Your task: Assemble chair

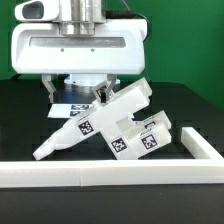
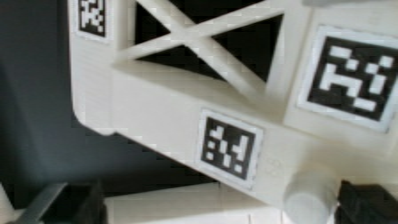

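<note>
The partly joined white chair (image 1: 105,128) lies tilted on the black table, running from the exterior view's lower left up to its right, with several black-and-white tags on it. In the wrist view its cross-braced panel (image 2: 178,60) and a tagged bar (image 2: 222,140) fill the picture. My gripper (image 1: 80,97) hangs straight down over the chair's left and middle part. Its jaws stand wide apart, open, with a white chair part (image 2: 214,200) lying between the dark fingertips (image 2: 54,205). Whether a pad touches that part I cannot tell.
A long low white border rail (image 1: 100,175) runs along the front of the table and turns back at the exterior view's right (image 1: 200,145). A flat white tagged board (image 1: 68,105), probably the marker board, lies under the gripper. The background is green.
</note>
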`<state>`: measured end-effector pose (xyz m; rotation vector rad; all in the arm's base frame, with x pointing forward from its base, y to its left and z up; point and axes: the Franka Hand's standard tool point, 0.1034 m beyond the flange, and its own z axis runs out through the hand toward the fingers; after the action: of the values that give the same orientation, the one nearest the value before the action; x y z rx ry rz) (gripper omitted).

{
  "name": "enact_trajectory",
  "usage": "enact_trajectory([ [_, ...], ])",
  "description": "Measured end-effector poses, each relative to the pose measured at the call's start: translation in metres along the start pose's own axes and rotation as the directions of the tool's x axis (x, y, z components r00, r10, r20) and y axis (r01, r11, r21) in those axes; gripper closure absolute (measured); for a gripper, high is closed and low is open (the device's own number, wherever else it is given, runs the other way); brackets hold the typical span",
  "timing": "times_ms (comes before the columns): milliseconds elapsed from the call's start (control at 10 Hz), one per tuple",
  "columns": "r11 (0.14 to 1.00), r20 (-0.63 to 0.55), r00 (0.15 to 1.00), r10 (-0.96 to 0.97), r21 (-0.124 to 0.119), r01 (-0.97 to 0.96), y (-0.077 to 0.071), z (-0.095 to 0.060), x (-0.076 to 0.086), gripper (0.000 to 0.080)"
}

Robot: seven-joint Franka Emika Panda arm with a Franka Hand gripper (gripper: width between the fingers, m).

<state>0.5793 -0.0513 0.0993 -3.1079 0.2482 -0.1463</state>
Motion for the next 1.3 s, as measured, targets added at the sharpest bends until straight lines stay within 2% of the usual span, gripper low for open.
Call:
enact_trajectory([
  [200, 1.0, 0.001, 1.0, 0.006, 0.0, -0.006, 0.002, 0.0, 0.0, 0.015],
  [400, 1.0, -0.004, 1.0, 0.028, 0.008, -0.028, -0.005, -0.006, 0.0, 0.015],
  [800, 0.992, -0.002, 0.993, 0.12, 0.026, -0.12, -0.039, -0.015, 0.001, 0.015],
  [1300, 0.987, -0.007, 0.987, 0.158, 0.026, -0.158, -0.067, -0.01, -0.004, 0.015],
])
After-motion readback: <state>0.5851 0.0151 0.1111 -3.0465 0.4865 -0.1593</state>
